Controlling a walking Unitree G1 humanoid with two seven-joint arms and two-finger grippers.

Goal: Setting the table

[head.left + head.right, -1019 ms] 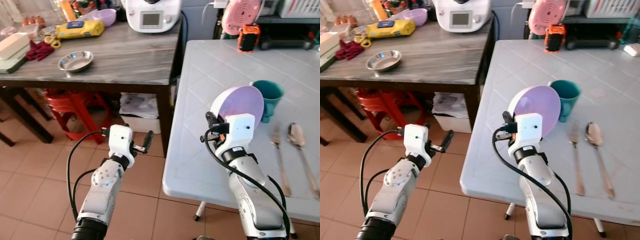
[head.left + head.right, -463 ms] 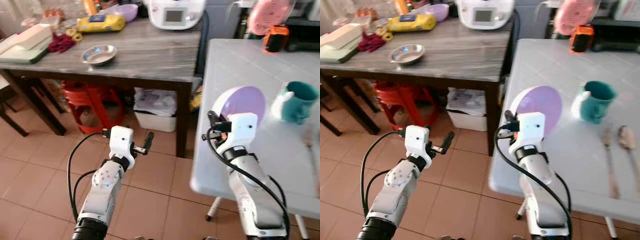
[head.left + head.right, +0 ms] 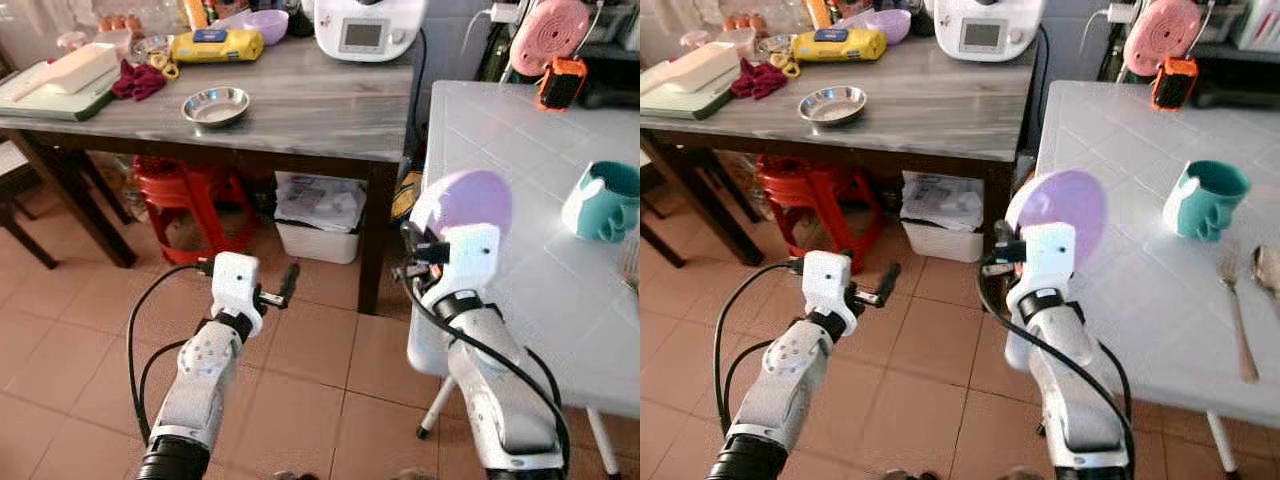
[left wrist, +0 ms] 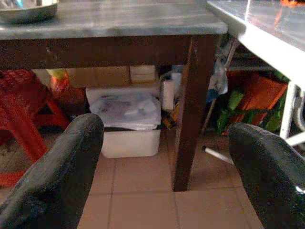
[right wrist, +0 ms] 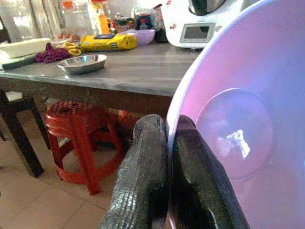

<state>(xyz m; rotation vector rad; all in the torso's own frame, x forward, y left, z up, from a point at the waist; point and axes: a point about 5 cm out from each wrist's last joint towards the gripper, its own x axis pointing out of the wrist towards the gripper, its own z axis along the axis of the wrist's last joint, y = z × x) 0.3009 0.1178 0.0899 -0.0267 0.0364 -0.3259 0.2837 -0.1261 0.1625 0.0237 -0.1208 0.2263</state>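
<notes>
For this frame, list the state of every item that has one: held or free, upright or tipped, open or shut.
Purple plate: held on edge, rim pinched by the right gripper.
Right gripper: jaws shut on the plate rim.
Left gripper: jaws open, holding nothing.
Teal mug: upright on the white table.
Fork: lying flat on the white table.
Steel bowl: upright on the wooden table.

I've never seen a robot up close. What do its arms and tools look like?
Both arms are silver metal, with looping black cables and a white boxy wrist housing. Each ends in a tool, left tool and right tool, made of two long black fingers with a ribbed texture.
</notes>
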